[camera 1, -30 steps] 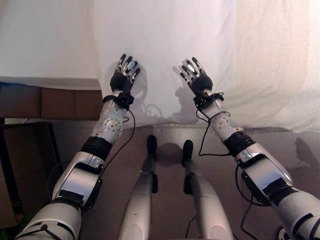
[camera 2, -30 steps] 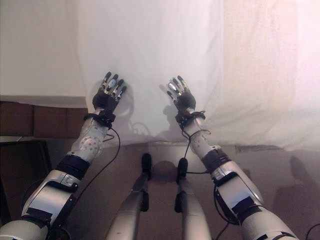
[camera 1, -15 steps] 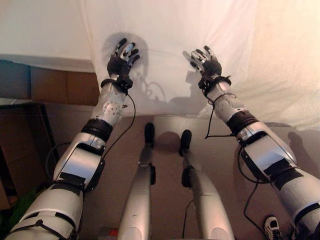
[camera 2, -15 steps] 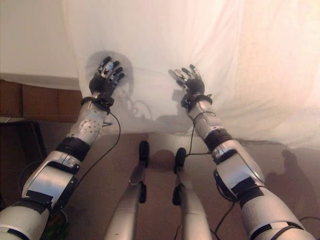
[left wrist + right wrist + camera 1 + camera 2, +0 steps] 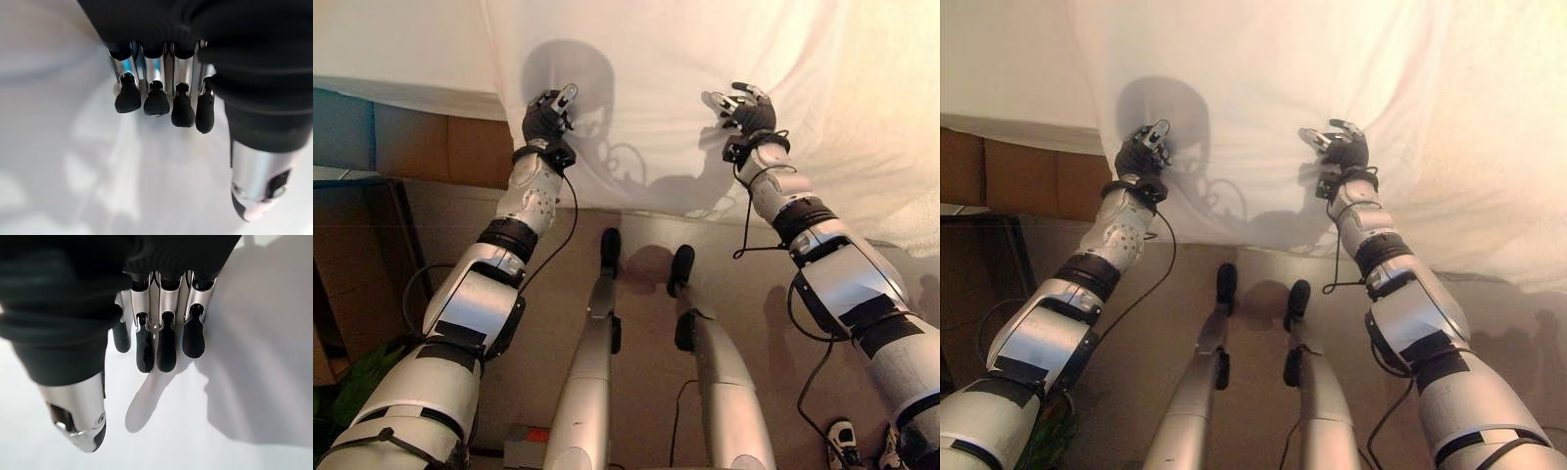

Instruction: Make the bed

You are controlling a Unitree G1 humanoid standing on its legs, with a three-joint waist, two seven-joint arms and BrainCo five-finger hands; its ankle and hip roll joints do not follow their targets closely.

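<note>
A white sheet [image 5: 646, 78] covers the bed and hangs over its near edge toward the floor. Both hands are raised against this hanging part, about shoulder-width apart. My left hand [image 5: 545, 119] has its fingers [image 5: 156, 100] spread, their tips close to the cloth, and the thumb [image 5: 257, 186] stands apart with no cloth pinched. My right hand [image 5: 749, 113] is also open; its fingers [image 5: 164, 345] hover just off the sheet and cast a shadow on it, holding nothing.
A rougher, textured white cover [image 5: 891, 98] lies over the bed to the right of the smooth sheet. The brown side of the bed [image 5: 431, 147] shows at the left below the sheet's edge. A dark stand [image 5: 362, 255] is on the floor at far left.
Both hands have moved down the hanging sheet and their fingers have stayed spread. The whole view has shifted as well.
</note>
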